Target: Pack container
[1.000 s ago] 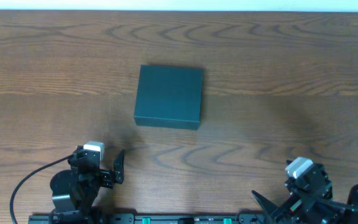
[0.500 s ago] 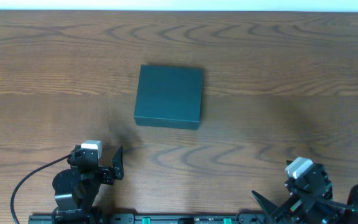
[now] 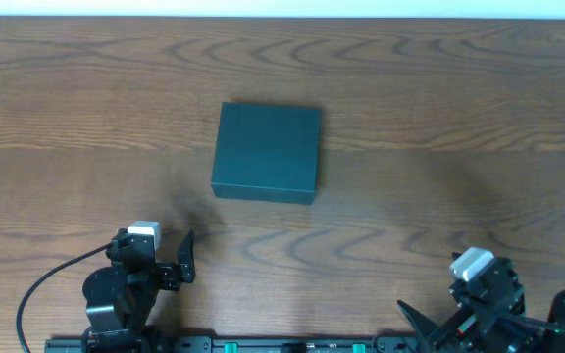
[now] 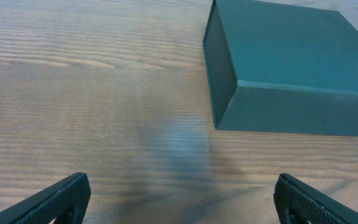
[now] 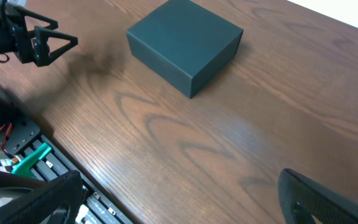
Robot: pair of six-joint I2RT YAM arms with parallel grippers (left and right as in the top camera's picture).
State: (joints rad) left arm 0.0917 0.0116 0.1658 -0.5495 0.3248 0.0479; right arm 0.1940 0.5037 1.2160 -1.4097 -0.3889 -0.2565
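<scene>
The container is a dark teal matte box with its lid shut, lying flat in the middle of the wooden table. It also shows in the left wrist view and the right wrist view. My left gripper is open and empty near the front left, well short of the container, its fingers spread wide over bare wood. My right gripper is open and empty at the front right, far from the container. No snack packets are in view.
A black mounting rail with green parts runs along the table's front edge. A black cable loops from the left arm's base. The left gripper also shows in the right wrist view. The table's far edge is at the top.
My left gripper has shifted slightly left. The container and the right arm have not moved.
</scene>
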